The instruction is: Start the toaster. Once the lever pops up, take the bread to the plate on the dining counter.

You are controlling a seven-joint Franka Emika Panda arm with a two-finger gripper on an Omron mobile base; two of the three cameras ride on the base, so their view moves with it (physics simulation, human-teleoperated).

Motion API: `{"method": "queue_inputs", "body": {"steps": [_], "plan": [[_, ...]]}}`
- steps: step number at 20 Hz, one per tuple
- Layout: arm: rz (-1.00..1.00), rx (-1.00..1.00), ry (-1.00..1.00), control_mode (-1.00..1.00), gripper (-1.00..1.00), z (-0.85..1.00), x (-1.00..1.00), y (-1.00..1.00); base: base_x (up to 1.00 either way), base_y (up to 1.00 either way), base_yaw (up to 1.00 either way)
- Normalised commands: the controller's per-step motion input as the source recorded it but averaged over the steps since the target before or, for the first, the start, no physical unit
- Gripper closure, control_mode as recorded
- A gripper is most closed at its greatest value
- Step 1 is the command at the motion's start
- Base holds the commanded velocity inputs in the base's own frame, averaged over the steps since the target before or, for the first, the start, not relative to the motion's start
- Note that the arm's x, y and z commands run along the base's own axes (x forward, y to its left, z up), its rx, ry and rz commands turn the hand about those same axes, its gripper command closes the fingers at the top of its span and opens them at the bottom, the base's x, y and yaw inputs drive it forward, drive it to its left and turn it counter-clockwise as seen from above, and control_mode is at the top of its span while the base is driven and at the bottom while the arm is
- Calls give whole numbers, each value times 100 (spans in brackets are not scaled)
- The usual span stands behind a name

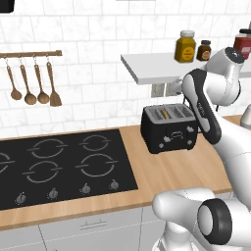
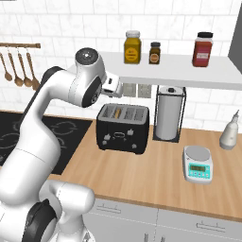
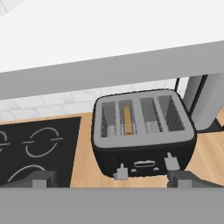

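Nearest to us in the hand view are our fingers (image 3: pixel 111 179), spread wide with nothing between them, one tip low at either side. They hang above and in front of the toaster (image 3: pixel 143 131), apart from it.

Just past them is the toaster's black front face, where two small pale levers (image 3: pixel 121 171) stick out, one near each end. We judge these to be stiff plastic tabs on a spring: small and probably slick, best pressed straight down from above with one fingertip, not pinched. The toaster looks boxy and fairly heavy, so we expect it to stay put on the wooden countertop (image 2: pixel 156 175) under a downward push. A sideways shove might slide it.

Farther in, on the silver top, the bread (image 3: pixel 127 119) stands on edge in the second slot from the left, sunk low so that we see just its brown upper edge. We take it to be light, stiff and brittle. Once it sits higher, we would grip it by the flat faces near the top edge, gently, and lift straight up.

Behind the toaster, the paper towel roll (image 2: pixel 169 113) stands to the right under the wall shelf (image 2: pixel 189 71).
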Motion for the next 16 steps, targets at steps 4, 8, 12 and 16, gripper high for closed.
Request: {"method": "queue_inputs", "body": {"steps": [4,8,12,16], "plan": [[0,0,0,-100,-100,0,0,0,0,0,0],[0,0,0,-100,-100,0,0,0,0,0,0],[0,0,0,-100,-100,0,0,0,0,0,0],[0,0,0,-100,-100,0,0,0,0,0,0]]}}
